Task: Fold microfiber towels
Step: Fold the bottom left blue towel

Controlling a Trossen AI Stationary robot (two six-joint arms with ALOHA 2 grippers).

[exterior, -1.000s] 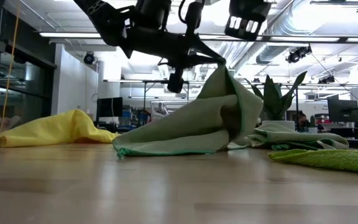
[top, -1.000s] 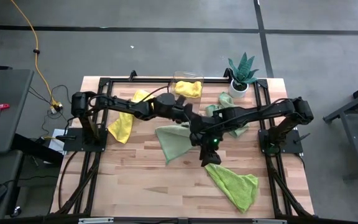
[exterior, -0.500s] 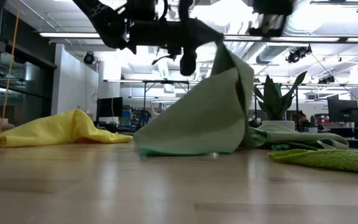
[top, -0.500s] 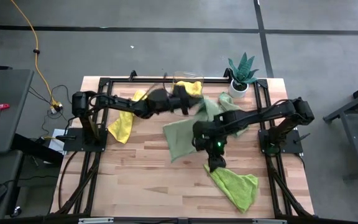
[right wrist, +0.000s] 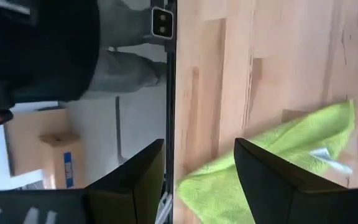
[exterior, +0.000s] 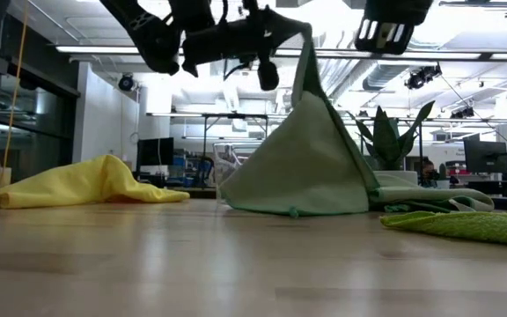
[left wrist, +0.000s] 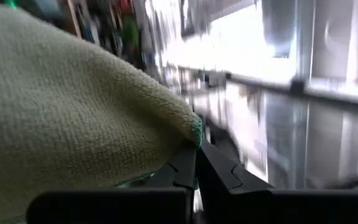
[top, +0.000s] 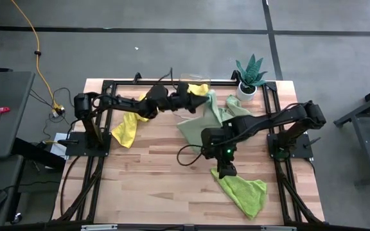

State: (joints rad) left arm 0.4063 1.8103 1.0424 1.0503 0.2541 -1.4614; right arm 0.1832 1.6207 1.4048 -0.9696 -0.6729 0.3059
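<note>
The left arm reaches from its base at the table's (top: 140, 186) left side across toward the back middle. Its tool, the left tool (top: 194, 102), is raised above the table and clamped tight on a corner of the pale green towel (top: 201, 125). In the left wrist view the two fingers (left wrist: 188, 168) meet with the towel's stitched edge pinched between them. From that pinched corner the towel hangs down in a tent shape, wide at the bottom where its lower edge rests on the table, as the low view shows. It lies just in front of the clear bin (top: 188, 82) and beside the potted plant (top: 249, 74).

The right arm stretches from the right side to the table's middle, elbow bent, wrist pointing down toward the front. The right tool (top: 227, 172) hovers with its fingers apart and holds nothing. Just beneath and in front of it lies the lime green towel (top: 246, 192), crumpled flat near the front right.

A yellow towel (top: 127, 128) lies bunched at the left under the left arm. Another yellow towel (top: 198, 90) rests at the bin.
</note>
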